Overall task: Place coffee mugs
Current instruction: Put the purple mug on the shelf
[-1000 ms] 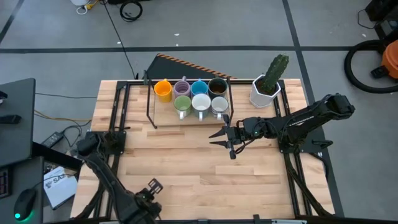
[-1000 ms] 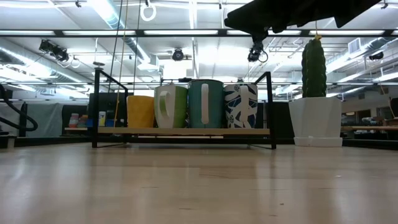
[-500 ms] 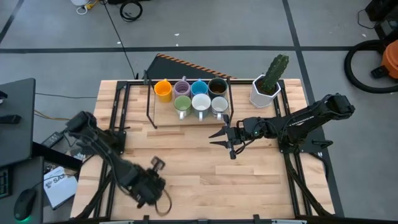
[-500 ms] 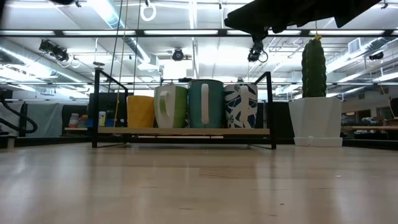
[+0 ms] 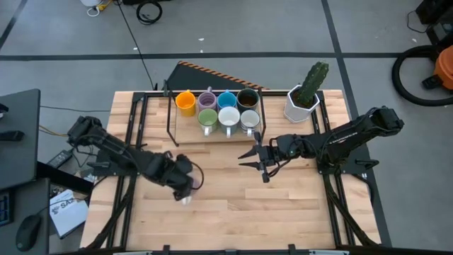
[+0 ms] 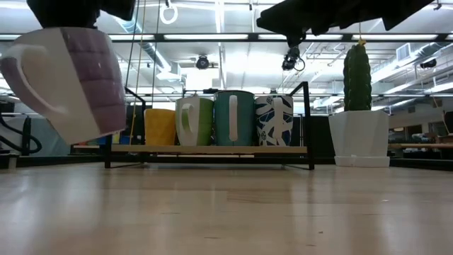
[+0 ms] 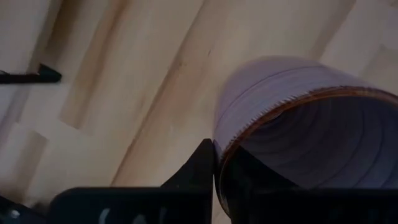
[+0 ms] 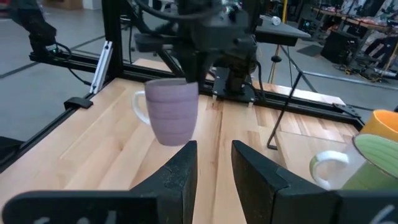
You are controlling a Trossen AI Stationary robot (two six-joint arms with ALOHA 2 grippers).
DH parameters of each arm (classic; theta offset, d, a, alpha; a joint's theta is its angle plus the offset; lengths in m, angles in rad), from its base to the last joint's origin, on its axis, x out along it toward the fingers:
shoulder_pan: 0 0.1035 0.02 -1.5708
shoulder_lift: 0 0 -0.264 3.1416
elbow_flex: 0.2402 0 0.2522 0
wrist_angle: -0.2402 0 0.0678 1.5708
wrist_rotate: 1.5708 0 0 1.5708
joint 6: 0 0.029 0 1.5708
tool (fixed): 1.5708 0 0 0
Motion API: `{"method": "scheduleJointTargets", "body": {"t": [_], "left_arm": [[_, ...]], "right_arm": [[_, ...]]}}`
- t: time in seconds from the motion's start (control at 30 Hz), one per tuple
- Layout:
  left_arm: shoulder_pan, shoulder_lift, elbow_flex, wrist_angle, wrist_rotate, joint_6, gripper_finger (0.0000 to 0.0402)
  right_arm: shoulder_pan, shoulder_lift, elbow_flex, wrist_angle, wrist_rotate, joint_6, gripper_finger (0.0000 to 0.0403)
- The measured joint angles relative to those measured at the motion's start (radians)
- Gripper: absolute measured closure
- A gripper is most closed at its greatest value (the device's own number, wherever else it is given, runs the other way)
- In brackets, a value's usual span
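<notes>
— Mug (image 6: 74, 81) up in the air at the left of the low view: what does it look like?
— Pale purple with thin rings, a white handle, and a brown rim. It tilts a bit above the table (image 5: 233, 205).
— Who holds it?
— The left gripper (image 5: 185, 185), pinched tight on its rim.
— And the right gripper (image 5: 249, 157)?
— Fingers a little apart, holding nothing, just below the rack (image 5: 170, 124) of mugs (image 5: 228, 115).

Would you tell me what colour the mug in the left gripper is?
Pale purple with a white handle; the mug shows best in the right wrist view.
</notes>
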Motion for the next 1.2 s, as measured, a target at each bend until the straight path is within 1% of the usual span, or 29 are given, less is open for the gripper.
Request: {"method": "scheduleJointTargets", "body": {"t": [0.1,0.23,0.3,0.4,0.5,0.6,0.7,0.8,0.87,1.1,1.2], "left_arm": [[0.068,0.000,0.000,-0.001,0.053,0.046,0.0381],[0.179,0.000,0.000,-0.001,0.117,0.160,0.0381],[0.240,0.000,0.000,0.004,0.156,0.213,0.0381],[0.327,0.000,0.002,0.028,0.188,0.278,0.0381],[0.396,0.001,0.031,0.020,0.183,0.383,0.0380],[0.462,0.007,0.077,0.015,0.183,0.468,0.0375],[0.525,0.007,0.119,-0.020,0.186,0.534,0.0379],[0.586,0.007,0.140,-0.100,0.182,0.585,0.0380],[0.623,0.007,0.140,-0.127,0.181,0.626,0.0380],[0.744,0.010,0.141,-0.119,0.132,0.771,0.0379],[0.796,0.010,0.141,-0.117,0.127,0.834,0.0379]], "right_arm": [[0.007,0.000,0.000,-0.001,-0.002,-0.008,0.0298],[0.011,0.000,0.000,-0.014,-0.002,-0.021,0.0298],[0.013,0.000,0.000,-0.015,-0.002,-0.048,0.0298],[0.013,0.000,0.000,-0.015,-0.002,-0.089,0.0298],[0.013,0.000,0.000,-0.015,0.013,-0.126,0.0298],[0.012,-0.001,0.000,-0.015,0.060,-0.160,0.0298],[0.003,-0.001,0.000,-0.014,0.109,-0.178,0.0300],[-0.014,-0.001,0.000,-0.013,0.133,-0.200,0.0306],[-0.028,-0.001,0.000,-0.011,0.135,-0.209,0.0310],[-0.077,-0.002,0.000,0.018,0.135,-0.219,0.0317],[-0.092,-0.002,0.000,0.021,0.123,-0.219,0.0317]]}}
